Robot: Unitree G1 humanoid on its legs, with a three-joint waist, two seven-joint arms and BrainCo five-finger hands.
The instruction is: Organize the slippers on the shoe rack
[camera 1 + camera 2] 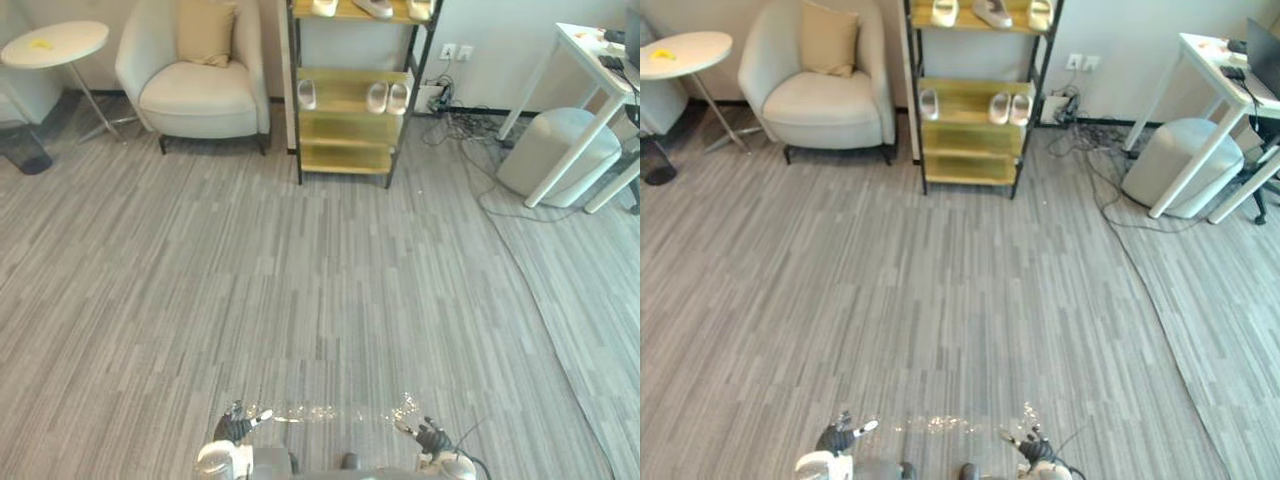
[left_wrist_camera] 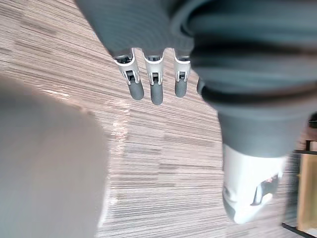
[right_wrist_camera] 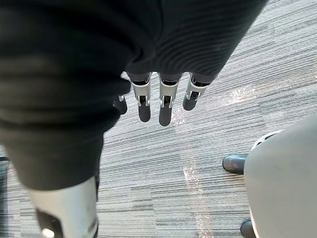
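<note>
Two hands low and empty: left hand (image 1: 238, 425) and right hand (image 1: 432, 436), fingers straight, loosely spread, pointing at floor (image 1: 320, 300), touching nothing. We judge them hung so for walking, with nothing picked up yet. Far ahead of both hands, well out of reach: rack (image 1: 345, 158). Middle shelf (image 1: 345, 88) holds lone slipper (image 1: 307, 94) on left hand's side and pair (image 1: 388, 97) on right hand's side, gap between. Top shelf (image 1: 345, 12) holds more slippers (image 1: 375, 8), partly cut off. We reckon approach comes first.
</note>
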